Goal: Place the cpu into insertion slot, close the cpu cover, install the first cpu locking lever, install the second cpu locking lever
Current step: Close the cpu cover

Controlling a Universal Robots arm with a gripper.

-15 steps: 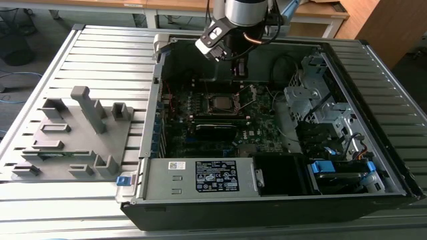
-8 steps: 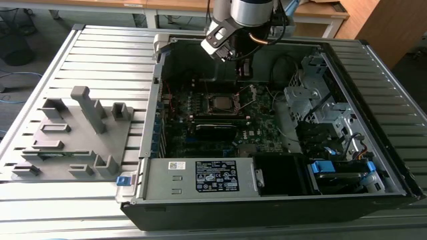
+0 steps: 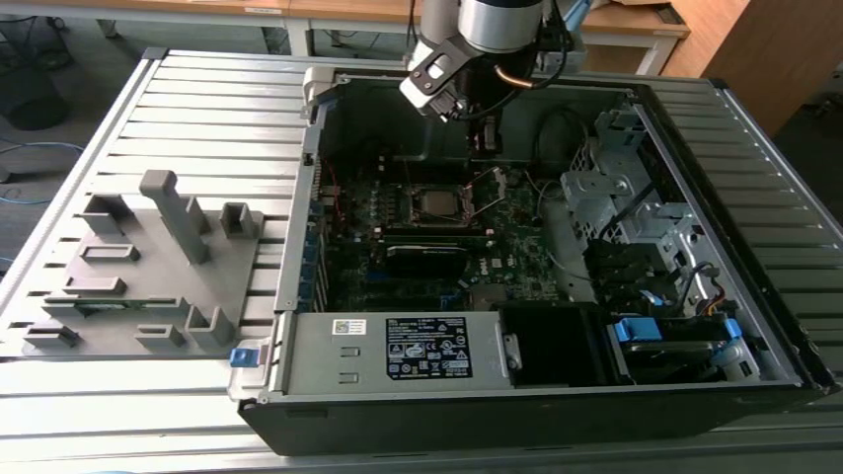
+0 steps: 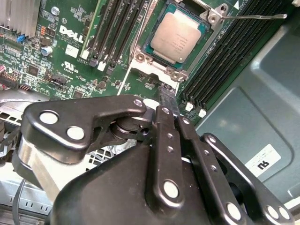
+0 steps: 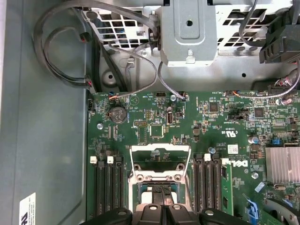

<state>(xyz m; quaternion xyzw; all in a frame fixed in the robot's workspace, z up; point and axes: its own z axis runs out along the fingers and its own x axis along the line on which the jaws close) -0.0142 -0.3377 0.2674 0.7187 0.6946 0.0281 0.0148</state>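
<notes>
The cpu (image 4: 177, 36), a square chip with a dull grey-brown face, lies in the insertion slot (image 3: 439, 202) on the green motherboard. The silvery cpu cover (image 4: 174, 74) stands open beside it, and the chip lies uncovered. The cover's frame (image 5: 159, 150) also appears in the first wrist view. One thin locking lever (image 4: 253, 16) sticks out free beside the socket and stands raised (image 3: 495, 193) in the exterior view. My gripper (image 4: 168, 96) hangs just above the board beside the socket, fingers together and nothing visible between them. It is also seen in the exterior view (image 3: 485, 133) and the first wrist view (image 5: 162, 194).
Long black memory slots (image 4: 117, 28) flank the socket on both sides. A finned heat sink (image 5: 283, 164), loose cables (image 5: 61, 47) and a metal drive cage (image 3: 619, 188) crowd the case. A grey fixture plate (image 3: 145, 257) lies on the table at the exterior view's left.
</notes>
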